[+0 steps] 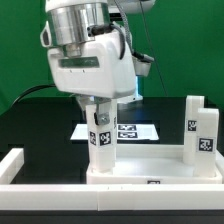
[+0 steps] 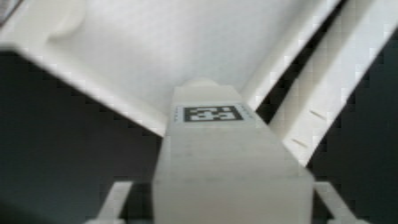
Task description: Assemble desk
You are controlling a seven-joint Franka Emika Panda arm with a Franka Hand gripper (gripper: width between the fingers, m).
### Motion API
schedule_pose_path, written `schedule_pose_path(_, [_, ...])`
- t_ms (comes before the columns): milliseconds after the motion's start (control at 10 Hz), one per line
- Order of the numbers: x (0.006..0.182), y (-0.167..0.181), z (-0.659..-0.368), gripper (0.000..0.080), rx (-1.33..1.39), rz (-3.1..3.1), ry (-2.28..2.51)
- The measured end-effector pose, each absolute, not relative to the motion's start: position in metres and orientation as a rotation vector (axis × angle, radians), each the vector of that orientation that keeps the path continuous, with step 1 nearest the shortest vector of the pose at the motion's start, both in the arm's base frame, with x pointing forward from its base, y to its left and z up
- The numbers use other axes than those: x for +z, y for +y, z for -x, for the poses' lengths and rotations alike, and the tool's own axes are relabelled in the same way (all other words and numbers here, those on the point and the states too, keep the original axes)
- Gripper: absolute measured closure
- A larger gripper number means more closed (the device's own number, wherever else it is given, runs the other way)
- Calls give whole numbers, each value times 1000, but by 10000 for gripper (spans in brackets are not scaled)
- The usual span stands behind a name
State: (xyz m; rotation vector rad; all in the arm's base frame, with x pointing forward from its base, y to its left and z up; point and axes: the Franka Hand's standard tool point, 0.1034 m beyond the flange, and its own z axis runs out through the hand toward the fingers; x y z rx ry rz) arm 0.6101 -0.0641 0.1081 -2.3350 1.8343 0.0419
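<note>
End effector (image 1: 100, 112) clamped on a white leg (image 1: 101, 138), held upright at frame centre over the desk panel (image 1: 150, 170) lying low in frame, probably to seat it in a corner. Another leg (image 1: 204, 135) stands at right.

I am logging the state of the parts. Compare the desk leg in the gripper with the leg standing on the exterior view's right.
The held leg is clamped between the fingers of the gripper; the right leg stands free.
The held leg stands at the left end of the tabletop panel; the right leg stands at its right end.
Only the lower part of the held leg shows below the gripper; the right leg shows whole.
Both are white, square, upright and carry black-and-white tags.
</note>
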Motion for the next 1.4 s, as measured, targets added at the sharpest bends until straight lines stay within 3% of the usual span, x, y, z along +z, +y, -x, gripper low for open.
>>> schedule_pose_path(200, [108,-62,-615,511,55,2025,2118])
schedule_pose_path(500, [108,-61,-616,511,29,2069,2071])
schedule_pose_path(600, [108,-57,-617,293,2,2217,1942])
schedule_pose_path(700, [109,-51,-620,293,-33,2441,1687])
schedule_pose_path(800, [108,-43,-618,195,-13,2571,1481])
schedule_pose_path(900, [110,-38,-617,162,23,2634,1367])
schedule_pose_path(1300, [110,-43,-617,150,-25,2805,987])
schedule_pose_path(1400, [110,-48,-616,150,-47,2920,673])
